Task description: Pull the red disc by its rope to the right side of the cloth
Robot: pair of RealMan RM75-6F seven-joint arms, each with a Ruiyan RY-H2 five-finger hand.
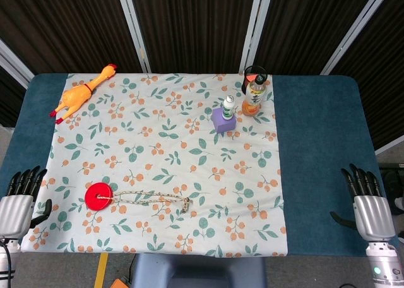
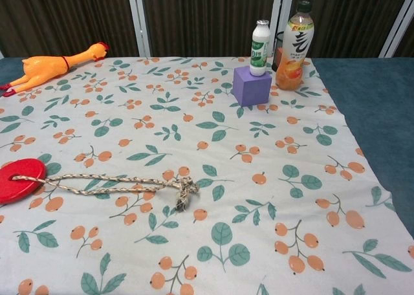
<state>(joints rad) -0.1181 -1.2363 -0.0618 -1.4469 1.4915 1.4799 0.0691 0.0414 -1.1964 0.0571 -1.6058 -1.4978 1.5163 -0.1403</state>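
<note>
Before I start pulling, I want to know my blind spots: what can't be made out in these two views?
- Left robot hand: head view only, wrist cut by the left edge; absent from chest view.
- Right robot hand: head view only, forearm cut by the bottom edge.
- Red disc: clipped by the chest view's left edge.
- How the rope is fastened to the disc: too small in either view.
- Juice bottle label: too small to read.

Dark ribbed wall panels (image 1: 196, 23) with pale metal struts (image 1: 134, 23), teal-covered table (image 1: 322, 143), possibly grey floor below.
</note>
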